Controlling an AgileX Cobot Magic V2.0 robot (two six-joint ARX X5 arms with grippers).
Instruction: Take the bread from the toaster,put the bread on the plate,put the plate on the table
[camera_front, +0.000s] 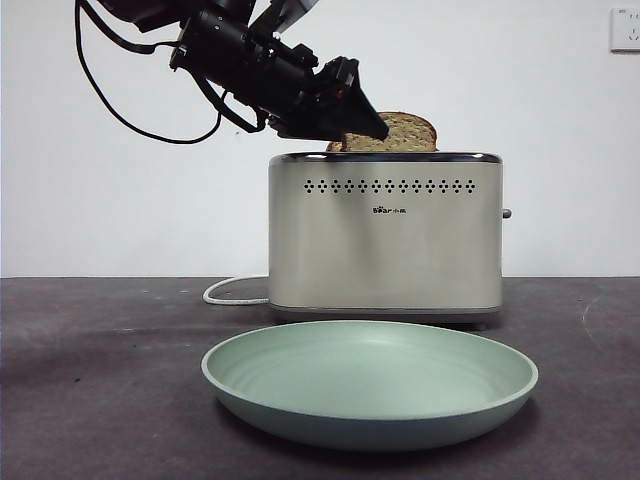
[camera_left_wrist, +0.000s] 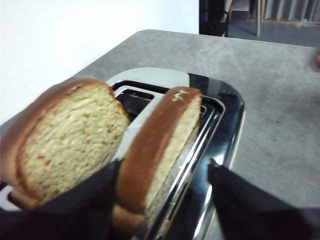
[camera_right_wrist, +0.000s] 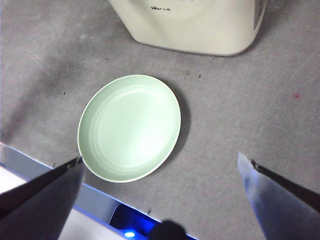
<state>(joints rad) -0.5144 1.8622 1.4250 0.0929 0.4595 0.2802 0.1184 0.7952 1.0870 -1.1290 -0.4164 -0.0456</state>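
The cream toaster (camera_front: 385, 240) stands on the table (camera_front: 90, 390) with two bread slices in its slots. In the left wrist view my left gripper (camera_left_wrist: 164, 164) is open, its jaws on either side of the bread (camera_left_wrist: 157, 145), one jaw in the gap to the second slice (camera_left_wrist: 67, 145). In the front view the left gripper (camera_front: 362, 124) reaches down from the upper left to the bread's domed top (camera_front: 400, 133). The mint-green plate (camera_front: 300, 385) lies empty on the table in front of the toaster. My right gripper (camera_right_wrist: 160, 157) is open, high above the plate (camera_right_wrist: 100, 125).
A white cord (camera_front: 230, 292) runs from the toaster's left side along the table. A white wall stands behind, with a socket (camera_front: 625, 28) at the upper right. The table's near edge (camera_right_wrist: 45, 172) lies just beyond the plate in the right wrist view.
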